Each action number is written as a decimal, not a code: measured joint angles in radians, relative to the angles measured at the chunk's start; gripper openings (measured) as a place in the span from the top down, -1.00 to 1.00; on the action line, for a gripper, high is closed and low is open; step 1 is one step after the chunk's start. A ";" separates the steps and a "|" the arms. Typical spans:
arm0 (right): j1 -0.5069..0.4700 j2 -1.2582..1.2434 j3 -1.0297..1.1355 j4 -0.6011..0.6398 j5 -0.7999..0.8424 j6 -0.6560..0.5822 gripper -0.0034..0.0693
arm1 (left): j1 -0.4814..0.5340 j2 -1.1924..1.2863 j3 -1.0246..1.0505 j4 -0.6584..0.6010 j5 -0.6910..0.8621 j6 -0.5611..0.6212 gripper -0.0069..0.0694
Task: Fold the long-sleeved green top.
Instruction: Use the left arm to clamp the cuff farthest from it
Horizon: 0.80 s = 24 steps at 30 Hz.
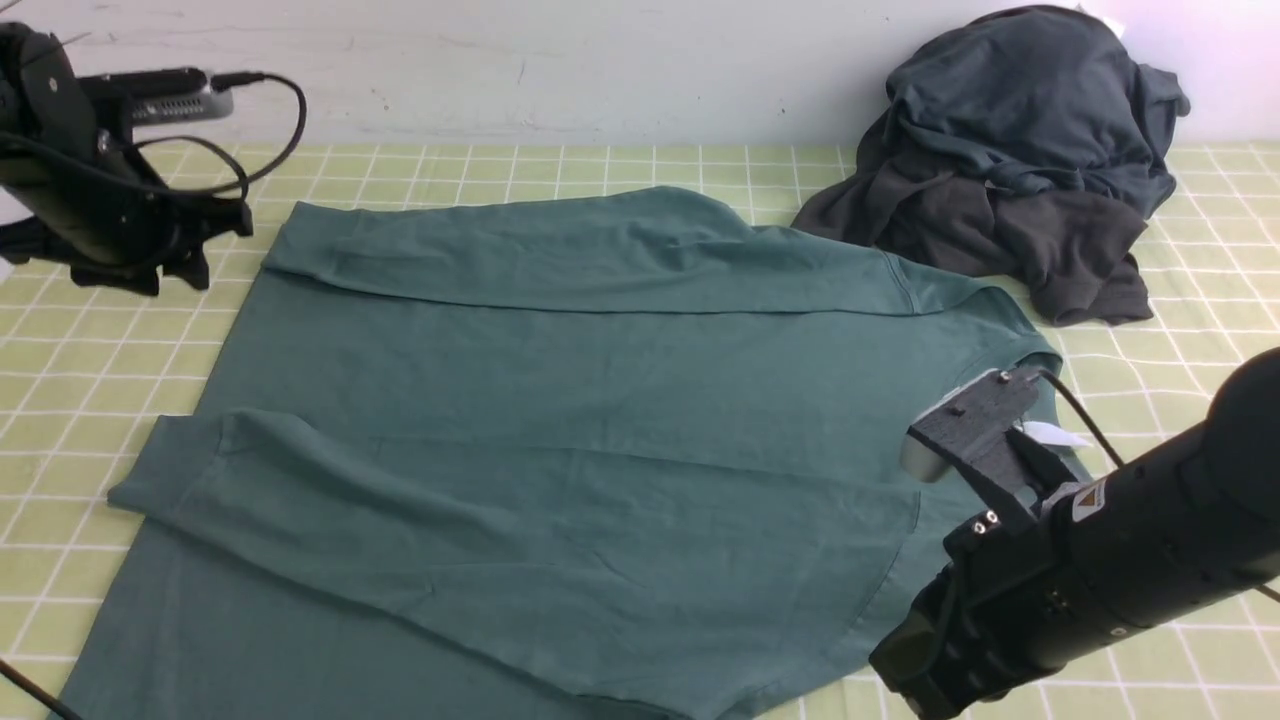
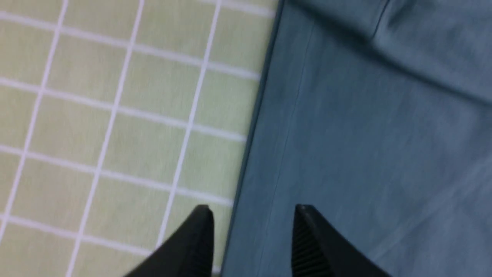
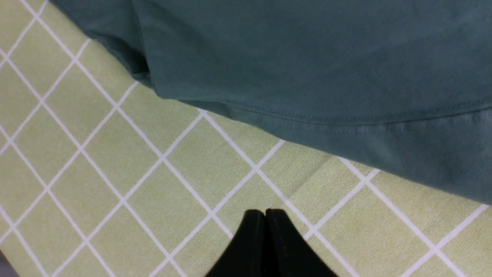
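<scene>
The green long-sleeved top (image 1: 560, 400) lies flat on the checked tablecloth, with both sleeves folded across its body. Its white neck label (image 1: 1055, 433) shows at the right, beside my right arm; the chest logo is hidden. My left gripper (image 2: 253, 209) is open and empty above the top's edge (image 2: 250, 146), one finger (image 2: 201, 238) over the tablecloth and the other over the fabric. In the front view it (image 1: 205, 235) hovers at the top's far left corner. My right gripper (image 3: 265, 211) is shut and empty over bare tablecloth, just off the top's stitched edge (image 3: 307, 119).
A dark charcoal-grey heap of garments (image 1: 1010, 160) lies at the back right, touching the top's far right shoulder. The pale wall (image 1: 600, 60) runs along the table's back. A cable (image 1: 25, 690) crosses the front left corner.
</scene>
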 joint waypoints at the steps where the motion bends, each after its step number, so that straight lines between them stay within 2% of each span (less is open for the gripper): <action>1: 0.000 0.001 0.000 0.000 -0.008 -0.003 0.94 | 0.000 0.009 -0.017 -0.011 -0.020 0.000 0.08; 9: 0.000 0.006 0.000 0.000 -0.060 -0.003 0.94 | 0.000 0.128 -0.093 -0.037 -0.164 0.000 0.05; 16: 0.000 0.087 0.000 0.002 -0.070 -0.004 0.94 | -0.031 0.278 -0.195 -0.133 -0.322 -0.005 -0.15; 24: 0.000 0.131 0.000 0.003 -0.069 -0.004 0.94 | -0.042 0.425 -0.357 -0.132 -0.327 -0.077 -0.17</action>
